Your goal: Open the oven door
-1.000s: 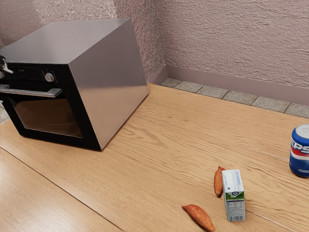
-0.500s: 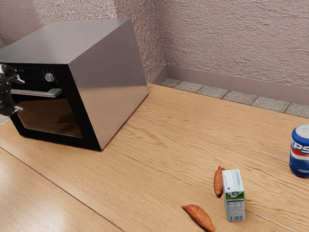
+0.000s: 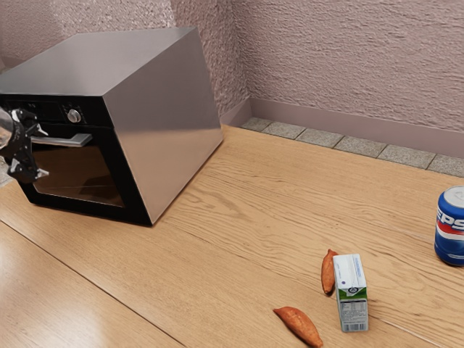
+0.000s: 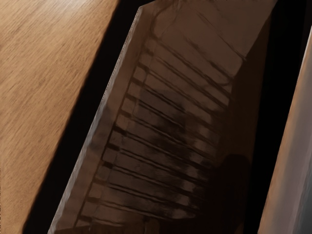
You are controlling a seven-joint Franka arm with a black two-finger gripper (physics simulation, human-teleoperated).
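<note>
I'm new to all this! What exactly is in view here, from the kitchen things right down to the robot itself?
Boxy metal oven: one, silver and black, exterior view's left
Flat oven door with glass window: one, black, oven's front, closed
Straight metal handle: one, silver, across the door
Round knob: one, silver, above the handle
Blue Pepsi can: one, exterior view's right edge
Small box-shaped carton: one, white and green, near edge
Tapered roots, like sweet potatoes: two, orange-brown, near the carton
Wooden table: one, light brown, underneath
Rough wall: pinkish grey, background
Floor tiles: several, grey, beyond the table
Two-finger gripper: one, black, by the handle, fingers apart
</note>
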